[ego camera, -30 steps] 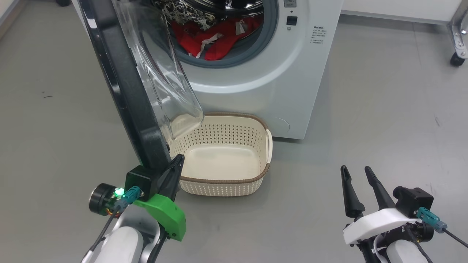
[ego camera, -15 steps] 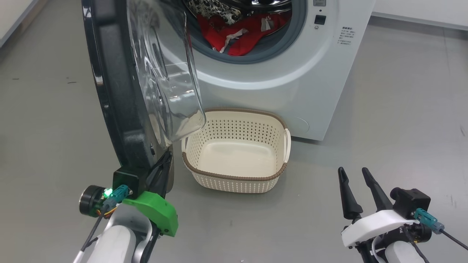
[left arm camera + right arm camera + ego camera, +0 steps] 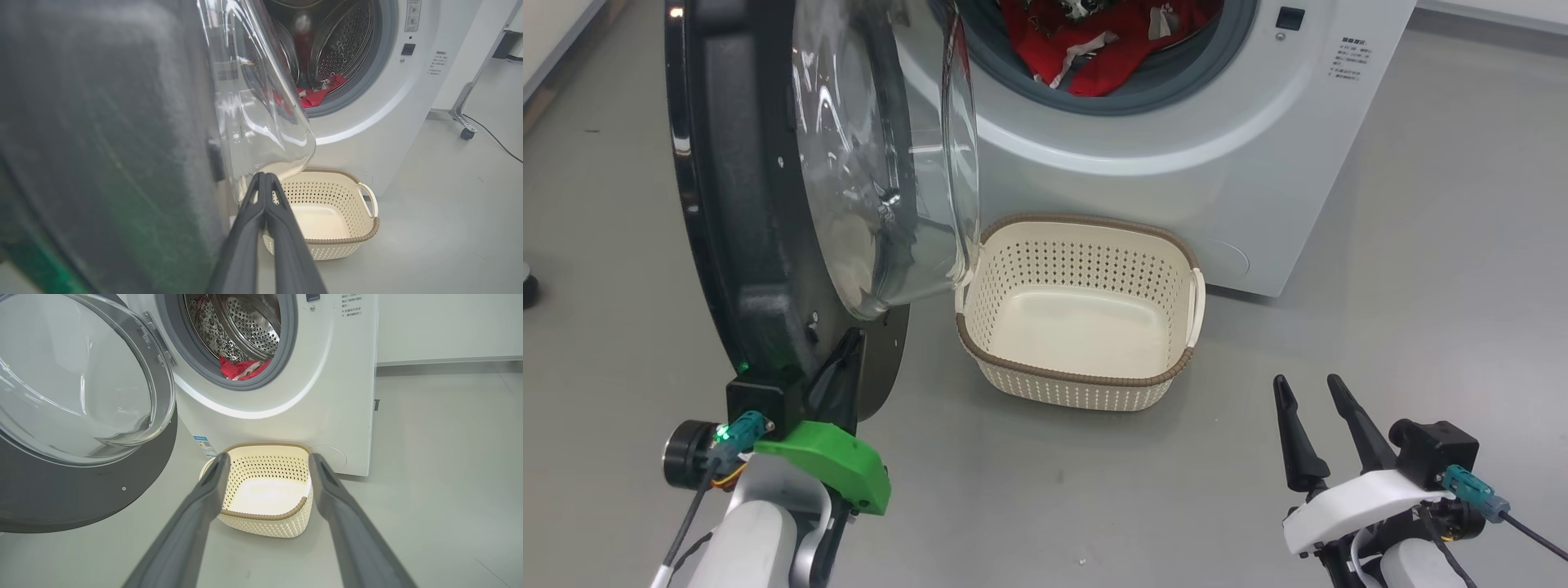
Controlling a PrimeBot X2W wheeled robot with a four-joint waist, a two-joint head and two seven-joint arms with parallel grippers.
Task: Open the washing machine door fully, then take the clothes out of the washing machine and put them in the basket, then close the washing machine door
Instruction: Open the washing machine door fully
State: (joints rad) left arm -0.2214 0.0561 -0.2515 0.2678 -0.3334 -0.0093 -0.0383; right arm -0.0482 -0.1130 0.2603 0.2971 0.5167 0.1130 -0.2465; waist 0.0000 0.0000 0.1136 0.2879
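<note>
The washing machine [image 3: 1176,180] stands at the back with its door [image 3: 743,245] swung out to the left, black inner side and glass bowl [image 3: 882,163] facing me. Red clothes [image 3: 1111,49] with white trim lie in the drum mouth, clothes [image 3: 241,369] also seen from the right wrist. The cream basket [image 3: 1062,388] sits on the floor before the machine, with nothing in it. My left gripper [image 3: 845,359] is shut, empty, fingertips against the door's lower inner edge; in its wrist view the left gripper [image 3: 263,175] lies beside the door [image 3: 102,122]. My right gripper [image 3: 1305,380] is open at lower right, and the right gripper [image 3: 268,457] frames the basket [image 3: 265,526].
Grey floor [image 3: 1421,286] lies open to the right of the basket and machine. A wheeled metal frame leg [image 3: 463,122] and a cable [image 3: 494,141] are right of the machine. A blue label [image 3: 203,445] is low on the front.
The door has swung wider open to the left, with my shut left gripper moving left along with it. The head camera has shifted too. The right gripper stays put, open.
</note>
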